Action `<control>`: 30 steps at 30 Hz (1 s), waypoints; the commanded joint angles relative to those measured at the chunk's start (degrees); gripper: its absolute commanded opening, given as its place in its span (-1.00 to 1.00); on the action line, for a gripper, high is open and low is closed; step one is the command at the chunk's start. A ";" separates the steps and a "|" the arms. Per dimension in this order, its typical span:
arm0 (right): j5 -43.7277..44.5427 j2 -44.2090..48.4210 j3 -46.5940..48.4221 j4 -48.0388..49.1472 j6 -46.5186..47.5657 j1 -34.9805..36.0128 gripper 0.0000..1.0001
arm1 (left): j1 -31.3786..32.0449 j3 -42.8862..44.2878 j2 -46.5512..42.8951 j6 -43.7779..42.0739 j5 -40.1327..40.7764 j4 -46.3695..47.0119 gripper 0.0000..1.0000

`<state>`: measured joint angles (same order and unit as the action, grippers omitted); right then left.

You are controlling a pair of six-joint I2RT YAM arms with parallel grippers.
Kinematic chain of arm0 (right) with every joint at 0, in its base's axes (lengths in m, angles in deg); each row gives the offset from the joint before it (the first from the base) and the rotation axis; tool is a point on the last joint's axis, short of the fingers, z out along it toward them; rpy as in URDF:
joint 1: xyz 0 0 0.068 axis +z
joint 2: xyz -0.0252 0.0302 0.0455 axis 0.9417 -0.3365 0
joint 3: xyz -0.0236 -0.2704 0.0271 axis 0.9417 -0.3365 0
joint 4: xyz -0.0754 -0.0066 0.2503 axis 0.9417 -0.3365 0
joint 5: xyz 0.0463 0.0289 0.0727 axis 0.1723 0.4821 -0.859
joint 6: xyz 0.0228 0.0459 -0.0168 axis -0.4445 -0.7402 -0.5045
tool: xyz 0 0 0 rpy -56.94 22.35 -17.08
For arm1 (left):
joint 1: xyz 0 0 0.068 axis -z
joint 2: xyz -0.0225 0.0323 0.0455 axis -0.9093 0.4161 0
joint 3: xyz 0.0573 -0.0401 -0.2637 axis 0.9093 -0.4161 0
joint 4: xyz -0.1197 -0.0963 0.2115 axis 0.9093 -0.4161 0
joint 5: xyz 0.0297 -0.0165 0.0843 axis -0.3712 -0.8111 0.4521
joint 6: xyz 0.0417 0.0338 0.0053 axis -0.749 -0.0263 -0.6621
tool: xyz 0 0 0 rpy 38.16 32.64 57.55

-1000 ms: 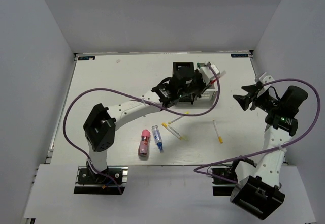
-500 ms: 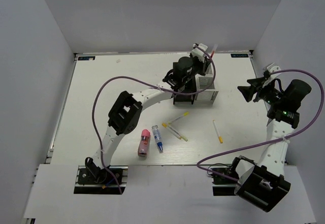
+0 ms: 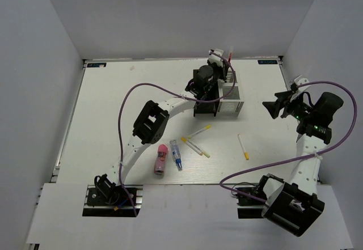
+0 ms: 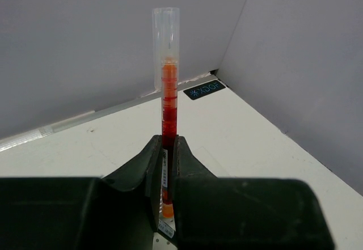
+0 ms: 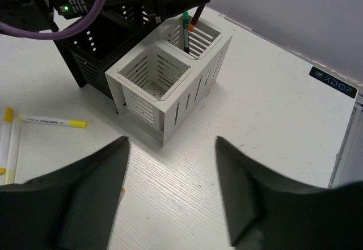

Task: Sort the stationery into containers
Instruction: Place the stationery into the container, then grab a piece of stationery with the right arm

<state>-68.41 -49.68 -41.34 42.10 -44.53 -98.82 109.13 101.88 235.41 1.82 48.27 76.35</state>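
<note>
My left gripper (image 4: 166,143) is shut on a red pen (image 4: 166,91), which stands upright with its clear cap up. In the right wrist view the red pen (image 5: 198,13) has its lower end at the mouth of the far compartment of the white container (image 5: 170,85), next to a green-ended pen (image 5: 185,32) standing there. The black container (image 5: 93,43) touches the white one's left side. Four yellow-ended pens (image 3: 199,131) (image 3: 193,146) (image 3: 243,147), a pink tube (image 3: 161,159) and a blue-tipped tube (image 3: 176,153) lie on the table. My right gripper (image 5: 170,143) hovers open and holds nothing, to the right of the white container (image 3: 229,94).
The left arm (image 3: 150,122) stretches diagonally over the table's middle, its purple cable looping above it. Grey walls close off the table at the back and both sides. The white container's near compartment (image 5: 153,71) holds nothing.
My left gripper has swung the red pen upright and carried it back over the white container's far compartment. The right gripper has opened slightly wider and shifted a little.
</note>
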 commanded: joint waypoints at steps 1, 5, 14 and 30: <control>-1.29 -0.06 0.61 -0.61 1.44 -0.34 0.46 | 0.13 0.50 -1.64 0.86 0.57 1.60 -0.99; -1.99 -2.08 2.02 -2.90 2.58 -0.16 0.81 | 0.13 -0.12 -2.17 0.86 0.57 0.90 -0.28; -0.94 -5.69 5.01 -12.82 10.82 0.89 0.54 | 0.13 -3.37 -8.31 0.34 -1.01 0.37 0.70; 30.86 -22.02 1.32 -19.25 12.26 26.46 0.09 | 4.00 -37.73 -50.14 -4.50 2.50 -32.88 0.70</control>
<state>-47.56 -68.65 -39.02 23.89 -30.43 -75.26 112.83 67.41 191.37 -1.96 48.99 58.73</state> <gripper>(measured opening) 0.547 0.847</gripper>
